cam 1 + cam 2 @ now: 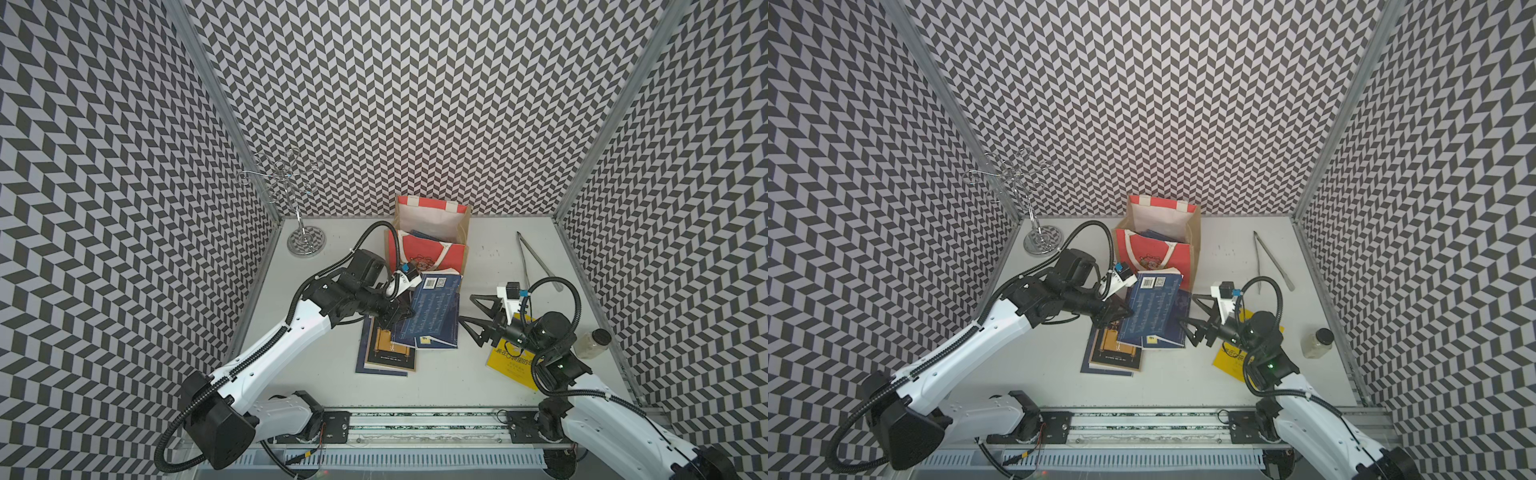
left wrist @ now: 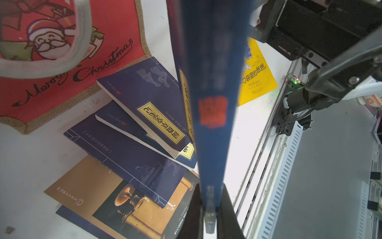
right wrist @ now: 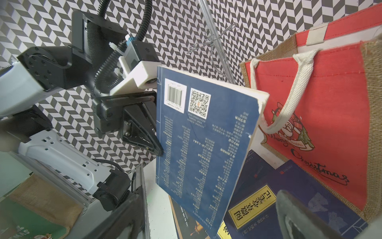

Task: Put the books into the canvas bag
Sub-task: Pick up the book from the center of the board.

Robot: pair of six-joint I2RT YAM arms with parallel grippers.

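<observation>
Right now the left fingers [image 3: 157, 150] are clenching the spine edge of a navy book [image 1: 432, 307], holding it up on edge, tilted, above the pile of books [image 2: 132, 144] that is lying on the tabletop [image 1: 457, 386]. The canvas bag [image 1: 440, 257] is standing upright just behind that pile, mouth open, with something navy already showing inside. The right fingers [image 3: 293, 213] are standing spread wide and empty, hovering near the raised book's free edge without touching it, while a yellow book [image 1: 509, 365] is lying under that arm, apart from the pile.

Several things are looking risky from here. The grip is biting only a narrow strip beside the spine, so the cover's whole weight is hanging off one side. A quick swing toward the bag is likely to make the book pivot or slide out and drop back onto the pile. The bag's near rope handle [image 3: 295, 91] is drooping across the red front, and a low approach is asking for a corner to snag it or shove the soft bag backward or over. The mouth is looking barely wider than the book, so a skewed entry is likely to jam on the rim. The open right fingers, being so near, are also risking a knock against the book.
</observation>
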